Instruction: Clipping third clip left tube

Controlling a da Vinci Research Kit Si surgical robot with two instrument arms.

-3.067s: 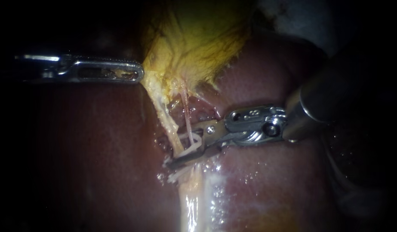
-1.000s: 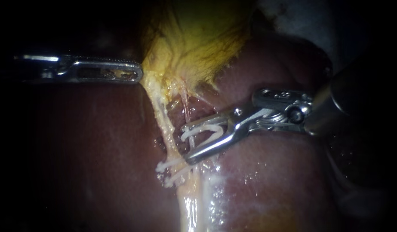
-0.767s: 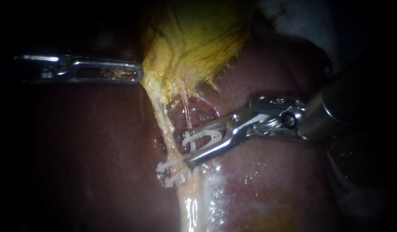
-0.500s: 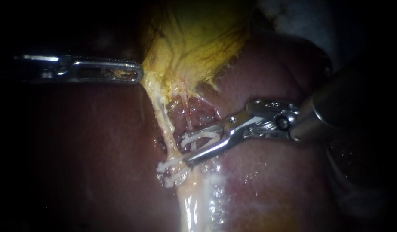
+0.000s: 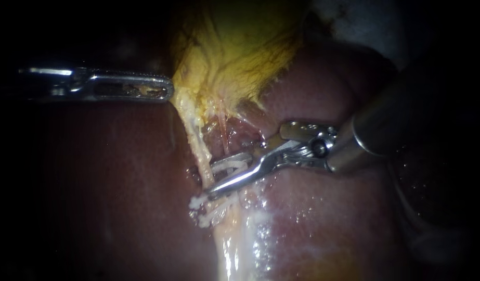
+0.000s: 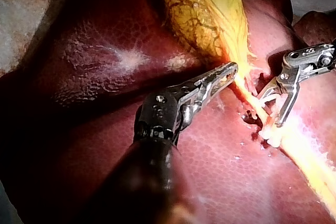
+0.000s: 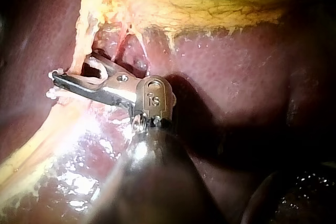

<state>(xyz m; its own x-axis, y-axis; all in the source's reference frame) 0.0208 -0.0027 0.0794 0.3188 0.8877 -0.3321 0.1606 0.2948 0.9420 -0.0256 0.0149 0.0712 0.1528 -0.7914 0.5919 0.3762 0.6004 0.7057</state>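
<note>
My left instrument (image 5: 164, 88) lies level at the left, its jaws shut on the yellow gallbladder's (image 5: 240, 47) lower edge and holding it taut. The pale left tube (image 5: 198, 140) runs down from there; a thin pink right tube (image 5: 224, 130) lies beside it. My right instrument (image 5: 212, 179) comes in from the right. Its jaws carry a white clip (image 5: 229, 166) between them and reach across the left tube. Two white clips (image 5: 198, 202) sit on the tube just below the lower jaw. The right wrist view shows the tube between the jaws of my right instrument (image 7: 76, 67).
Dark red liver (image 5: 120, 198) surrounds the tubes on both sides. A wet, glistening pale band (image 5: 234, 244) continues downward from the clipped spot. In the left wrist view my right instrument (image 6: 269, 113) stands just beyond my left instrument (image 6: 231, 69).
My right instrument has slid left with its clip until its jaws span the left tube, and the gap between the jaws has narrowed. The left instrument has held still.
</note>
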